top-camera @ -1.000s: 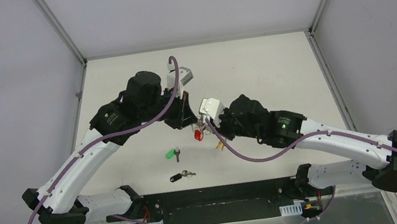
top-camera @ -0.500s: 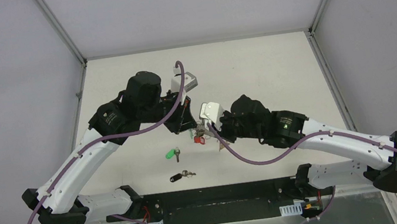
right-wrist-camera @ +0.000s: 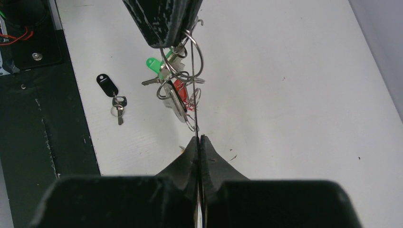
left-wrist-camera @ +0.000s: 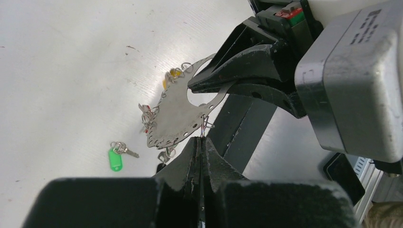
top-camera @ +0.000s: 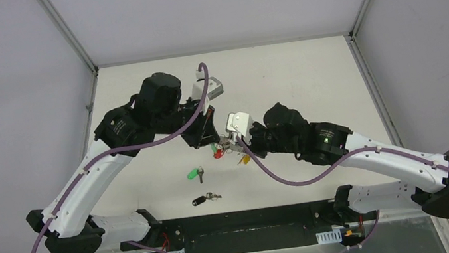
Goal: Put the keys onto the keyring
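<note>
- Both hands are pinched shut, but only the right one on the keyring [left-wrist-camera: 178,114] itself. The left hand [left-wrist-camera: 202,142] grips a small wire ring at its edge and the right hand [right-wrist-camera: 198,138] grips its handle by the large hole, holding it up above the counter [top-camera: 296,82].
- Neither key is on it yet. The green-capped key [top-camera: 195,172] and the black-capped key [top-camera: 200,200] both lie loose on the counter, near the arm bases.
- With two grips on such thin metal, I judge any wrist twist would bend it or make it slip, so I'd move both arms together and slowly.
- To fetch a key, I'd let go with one hand only and have the other hold the ring level.
- The keys already strung hang in a tangle below it. I'd let them settle before threading anything.
- I cannot see where the ring opens, so I'd find that first.
</note>
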Tool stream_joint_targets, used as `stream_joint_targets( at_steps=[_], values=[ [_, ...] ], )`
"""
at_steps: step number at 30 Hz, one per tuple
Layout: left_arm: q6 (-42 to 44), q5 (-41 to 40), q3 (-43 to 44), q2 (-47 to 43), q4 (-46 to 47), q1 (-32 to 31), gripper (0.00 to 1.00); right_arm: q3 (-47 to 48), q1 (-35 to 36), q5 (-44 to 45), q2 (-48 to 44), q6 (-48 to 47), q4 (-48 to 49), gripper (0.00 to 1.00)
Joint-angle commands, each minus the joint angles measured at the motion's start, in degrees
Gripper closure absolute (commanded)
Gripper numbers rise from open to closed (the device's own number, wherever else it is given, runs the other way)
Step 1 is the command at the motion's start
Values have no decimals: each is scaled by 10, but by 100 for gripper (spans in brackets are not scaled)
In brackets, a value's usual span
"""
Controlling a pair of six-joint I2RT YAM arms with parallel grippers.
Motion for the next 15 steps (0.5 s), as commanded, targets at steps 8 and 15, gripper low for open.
stream_joint_targets(
  at_steps=[8,15],
  values=[
    [43,-15,72,24,-127,-1,100,31,-16,23,0,-62,-39,100],
    [21,-54,117,45,-147,-1,100,48,-20,52,10,-71,-46,100]
  ],
)
